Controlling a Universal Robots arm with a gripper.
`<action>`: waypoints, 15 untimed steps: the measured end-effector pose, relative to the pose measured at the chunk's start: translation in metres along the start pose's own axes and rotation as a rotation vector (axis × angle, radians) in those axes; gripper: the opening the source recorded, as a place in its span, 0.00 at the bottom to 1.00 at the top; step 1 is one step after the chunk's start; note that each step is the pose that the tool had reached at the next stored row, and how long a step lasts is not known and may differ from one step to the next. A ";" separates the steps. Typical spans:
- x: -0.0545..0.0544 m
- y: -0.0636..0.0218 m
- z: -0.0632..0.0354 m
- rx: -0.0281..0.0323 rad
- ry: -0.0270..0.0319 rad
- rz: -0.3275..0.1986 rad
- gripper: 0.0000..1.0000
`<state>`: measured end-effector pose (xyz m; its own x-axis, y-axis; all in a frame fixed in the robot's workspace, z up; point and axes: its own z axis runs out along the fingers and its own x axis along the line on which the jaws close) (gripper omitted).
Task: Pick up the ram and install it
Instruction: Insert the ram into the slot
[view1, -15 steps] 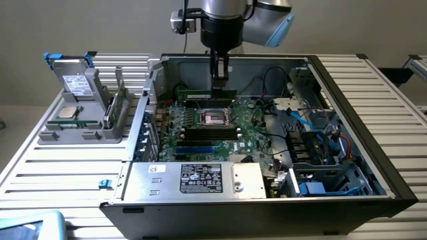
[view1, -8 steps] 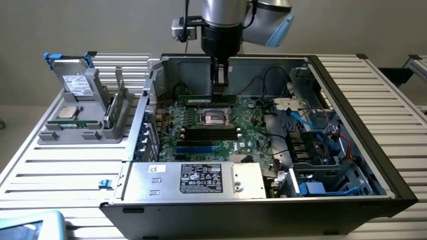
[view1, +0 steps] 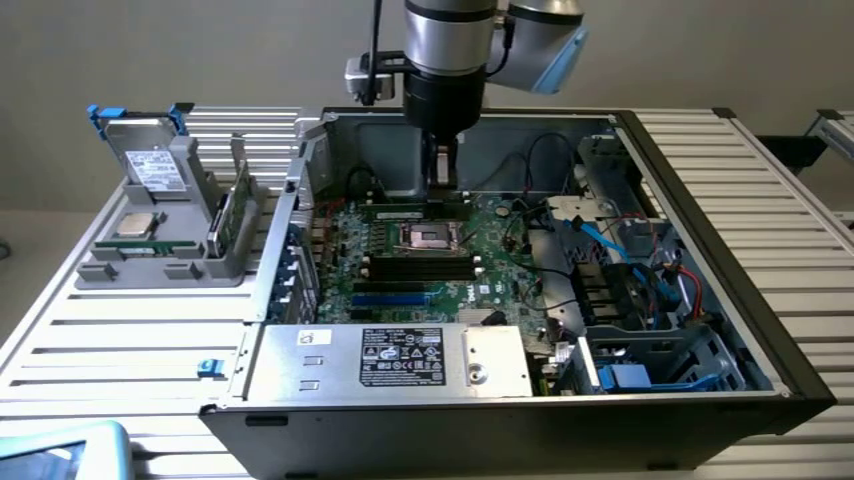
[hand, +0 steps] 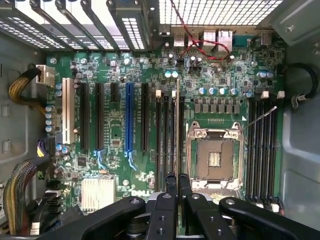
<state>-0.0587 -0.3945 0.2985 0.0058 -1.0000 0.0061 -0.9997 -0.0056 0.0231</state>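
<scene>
Gripper (hand: 177, 180) with ram (hand: 177, 125) above motherboard

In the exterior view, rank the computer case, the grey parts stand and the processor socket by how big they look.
Largest to smallest:
1. computer case
2. grey parts stand
3. processor socket

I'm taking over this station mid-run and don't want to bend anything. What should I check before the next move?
1. Ram held: ok, the pincer is shut on it.
2. Ram parallel to the slots beside the socket: ok.
3. Ram over one exact slot: cannot tell.
4. Cables off those slots: ok.
5. Ram seated: cannot tell.
</scene>
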 end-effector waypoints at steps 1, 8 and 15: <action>0.000 -0.0006 0.0018 0.0000 0.0000 0.000 0.13; 0.002 -0.0014 0.0145 0.0000 -0.0001 0.000 0.13; 0.007 -0.0041 0.0272 0.0000 0.0001 0.000 0.13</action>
<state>-0.0552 -0.4020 0.2713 0.0056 -1.0000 0.0062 -0.9997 -0.0054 0.0231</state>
